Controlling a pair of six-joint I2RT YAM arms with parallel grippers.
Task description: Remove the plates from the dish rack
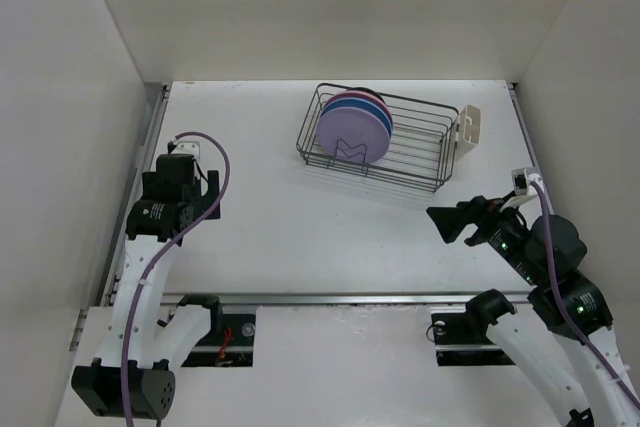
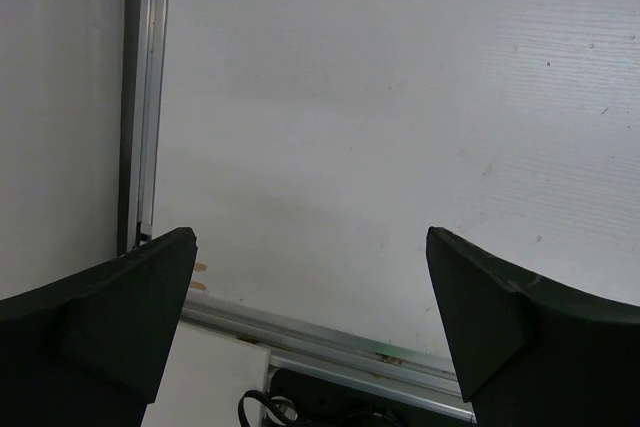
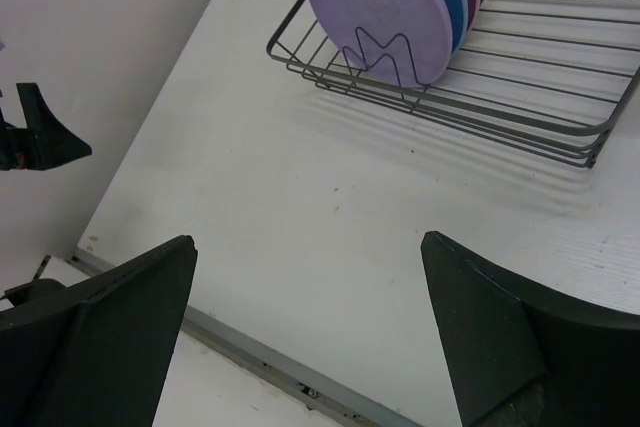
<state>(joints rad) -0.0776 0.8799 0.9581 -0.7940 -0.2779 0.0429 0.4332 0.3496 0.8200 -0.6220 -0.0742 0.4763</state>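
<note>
At the far side of the matte white table (image 1: 300, 237), top view: the dark wire rectangular dish rack (image 1: 420, 152) lies with its long axis left-right. A small cream cup (image 1: 469, 129) is clipped on its right end. The smooth round plates (image 1: 352, 129) stand on edge at its left end, lavender face toward me. My left gripper (image 1: 182, 197) and right gripper (image 1: 450, 222) are well apart from it.

Left wrist: jaws spread wide, nothing held, mostly tabletop.

Right wrist: jaws wide and empty too, facing the plates in the zigzag divider (image 3: 385, 52).

Open table (image 1: 300, 237) leads to wire-walled dish rack (image 1: 412, 150)
</note>
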